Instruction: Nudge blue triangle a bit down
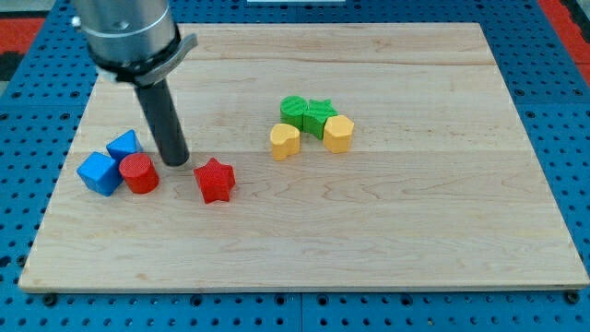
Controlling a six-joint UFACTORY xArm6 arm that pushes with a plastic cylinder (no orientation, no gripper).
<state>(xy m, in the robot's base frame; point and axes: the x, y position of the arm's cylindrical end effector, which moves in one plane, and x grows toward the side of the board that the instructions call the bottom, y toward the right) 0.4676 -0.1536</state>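
The blue triangle (123, 144) lies at the view's left of the wooden board (369, 240), just above a red cylinder (139, 172) and up and right of a blue cube (100, 172). The three blocks touch or nearly touch. My tip (174, 162) rests on the board just right of the blue triangle and the red cylinder, a small gap away. A red star (215, 180) lies to the tip's lower right.
Near the board's middle sits a cluster: a green block (293, 110), a green star (319, 116), a yellow heart-like block (285, 141) and a yellow hexagon (338, 133). The board lies on a blue perforated table (553, 83).
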